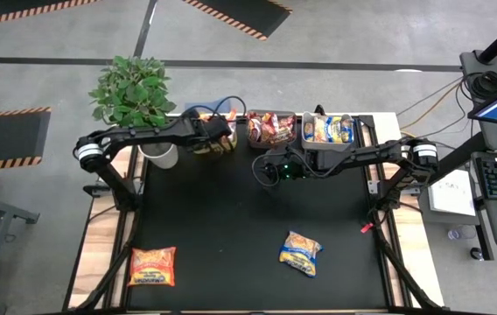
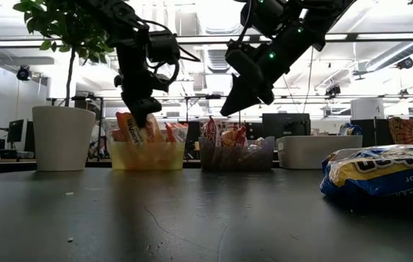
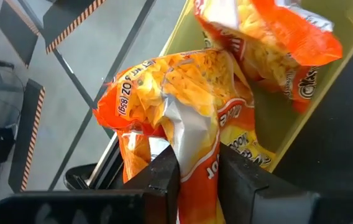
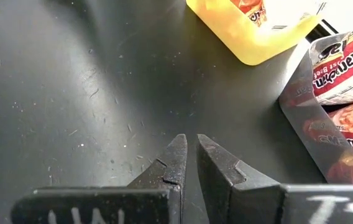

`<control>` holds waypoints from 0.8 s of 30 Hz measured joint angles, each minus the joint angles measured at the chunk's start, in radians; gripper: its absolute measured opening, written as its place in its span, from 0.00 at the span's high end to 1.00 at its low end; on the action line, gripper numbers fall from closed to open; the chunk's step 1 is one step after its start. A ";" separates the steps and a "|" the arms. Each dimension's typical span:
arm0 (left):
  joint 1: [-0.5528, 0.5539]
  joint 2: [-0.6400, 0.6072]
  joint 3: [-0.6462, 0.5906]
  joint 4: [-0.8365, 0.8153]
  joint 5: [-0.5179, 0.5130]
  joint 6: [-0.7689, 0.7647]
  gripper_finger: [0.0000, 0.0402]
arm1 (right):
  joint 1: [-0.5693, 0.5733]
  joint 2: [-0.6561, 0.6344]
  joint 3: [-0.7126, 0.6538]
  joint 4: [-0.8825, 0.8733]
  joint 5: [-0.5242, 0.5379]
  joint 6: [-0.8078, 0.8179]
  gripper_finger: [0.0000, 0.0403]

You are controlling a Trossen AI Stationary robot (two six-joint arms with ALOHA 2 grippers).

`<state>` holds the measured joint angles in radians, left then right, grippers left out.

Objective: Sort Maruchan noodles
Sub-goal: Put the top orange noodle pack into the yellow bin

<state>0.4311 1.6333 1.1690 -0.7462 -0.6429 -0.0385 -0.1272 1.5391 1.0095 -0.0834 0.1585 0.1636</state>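
L gripper (image 3: 195, 174) sits over the yellow-green bin (image 1: 203, 144) at the table's back edge, next to the white plant pot (image 1: 163, 154). Its fingers (image 3: 158, 180) pinch an orange packet (image 3: 183, 112) w/ the foil squeezed between them; the packet hangs at the bin's rim, partly inside. Print on it reads "(85g)" plus bits of letters; rest is too crumpled to read. Another orange packet (image 3: 276, 43) lies deeper in the same bin, w/ partial lettering, likely part of the brand name.

R gripper (image 4: 190, 163) hovers above bare black table (image 1: 231, 219) in front of the middle dark bin (image 1: 270, 129), jaws nearly together w/ a thin slit between, nothing in them. R wrist view shows red-pink packets (image 4: 344, 62) in that dark bin, one reading "Maruchan" w/ "Beef" beside it.

Grey bin (image 1: 327, 129) on the R of the row holds blue-and-yellow packets (image 1: 332, 129).

Still out on the table: an orange-red packet (image 1: 153, 266) near the front L corner, lying flat, & a blue-and-yellow packet (image 1: 301, 252) front-centre-right. In low view that one shows "Flavor" right way up. The two are well apart.
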 joint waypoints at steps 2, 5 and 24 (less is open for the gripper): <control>0.003 0.000 0.000 -0.006 -0.003 -0.013 0.80 | 0.000 0.000 0.000 -0.004 0.000 0.000 0.93; 0.005 0.000 0.000 -0.010 -0.029 -0.024 0.75 | 0.000 0.000 0.000 -0.017 0.000 0.000 0.93; 0.006 0.001 -0.060 0.216 -0.040 -0.058 0.68 | 0.000 0.000 0.000 -0.017 0.000 0.000 0.93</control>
<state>0.4366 1.6341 1.1092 -0.5302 -0.6830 -0.0963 -0.1272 1.5387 1.0100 -0.1001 0.1585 0.1638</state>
